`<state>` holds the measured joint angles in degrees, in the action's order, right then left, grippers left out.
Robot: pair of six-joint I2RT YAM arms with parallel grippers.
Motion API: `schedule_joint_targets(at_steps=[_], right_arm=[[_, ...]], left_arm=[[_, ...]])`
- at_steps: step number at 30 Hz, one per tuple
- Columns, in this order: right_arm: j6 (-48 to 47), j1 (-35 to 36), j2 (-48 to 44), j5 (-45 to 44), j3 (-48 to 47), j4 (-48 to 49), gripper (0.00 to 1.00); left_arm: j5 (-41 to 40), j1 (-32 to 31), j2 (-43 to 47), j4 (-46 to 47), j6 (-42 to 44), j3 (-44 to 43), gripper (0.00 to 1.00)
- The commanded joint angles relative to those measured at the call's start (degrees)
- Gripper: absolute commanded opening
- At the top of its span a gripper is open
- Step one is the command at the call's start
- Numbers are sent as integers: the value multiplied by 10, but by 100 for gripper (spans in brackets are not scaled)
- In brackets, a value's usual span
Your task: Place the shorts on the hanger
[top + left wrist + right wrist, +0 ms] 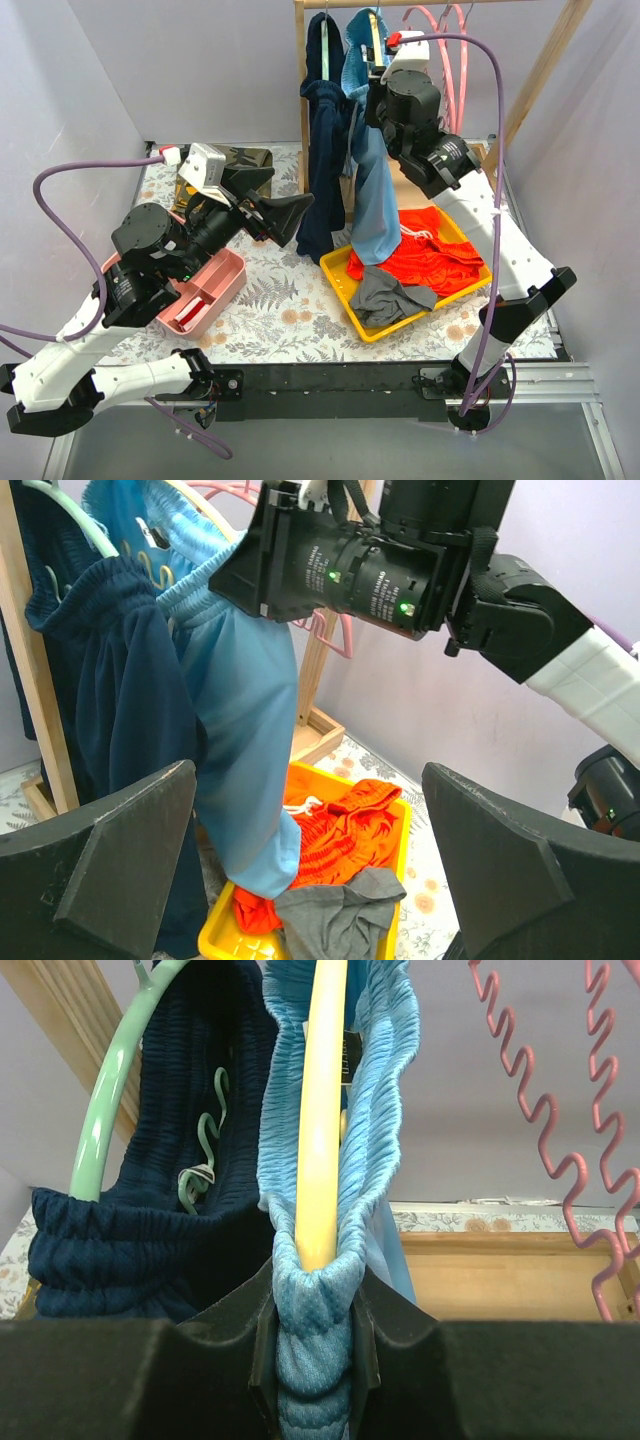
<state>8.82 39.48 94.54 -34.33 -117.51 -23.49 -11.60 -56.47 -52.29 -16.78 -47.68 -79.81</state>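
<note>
Right tool (315, 1360) is clenched on the shorts (385, 1110), pinning their waistband around the hanger (320, 1110) so it cannot slip, while left tool (315, 865) hovers released nearby.

The navy garment (322, 190) hangs just ahead of the left pincer (285, 218), while open air separates the shorts (375, 200) from the pink hangers (597, 1250).

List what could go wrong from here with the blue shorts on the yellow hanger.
1. The right gripper pinches the shorts where the waistband folds over the hanger. If it opens, the fabric could slide off.
2. The navy garment on the green hanger hangs right beside the shorts, so pulling the gripper away might snag it.
3. One leg of the shorts seems to reach into the yellow bin, where it may catch the orange-red shorts.
</note>
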Motion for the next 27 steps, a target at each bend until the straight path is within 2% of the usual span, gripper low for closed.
schedule_joint_targets(at_steps=[1, 11, 12, 14, 17, 20, 23, 27], right_arm=[[-1, -1, 8, -11, -38, 109, 1], [14, -1, 5, -6, -11, 107, 4], [16, -1, 0, -4, 2, 106, 8], [29, -1, -16, 5, 21, 98, 36], [45, -1, -44, 24, 51, 83, 55], [59, -2, -80, 47, 88, 71, 64], [81, -2, -117, 73, 120, 50, 68], [120, -1, -199, 98, 205, 40, 71]], left_arm=[[-8, 1, 3, -12, 6, 11, 97], [-11, 0, 28, -14, -30, 69, 97], [-11, 1, 30, -15, -34, 74, 97], [-9, 1, 36, -19, -51, 86, 97], [-3, 1, 36, -20, -69, 105, 98], [2, 0, 32, -21, -86, 120, 98], [-2, 0, 25, -27, -107, 129, 98], [-9, 0, -1, -40, -138, 135, 98]])
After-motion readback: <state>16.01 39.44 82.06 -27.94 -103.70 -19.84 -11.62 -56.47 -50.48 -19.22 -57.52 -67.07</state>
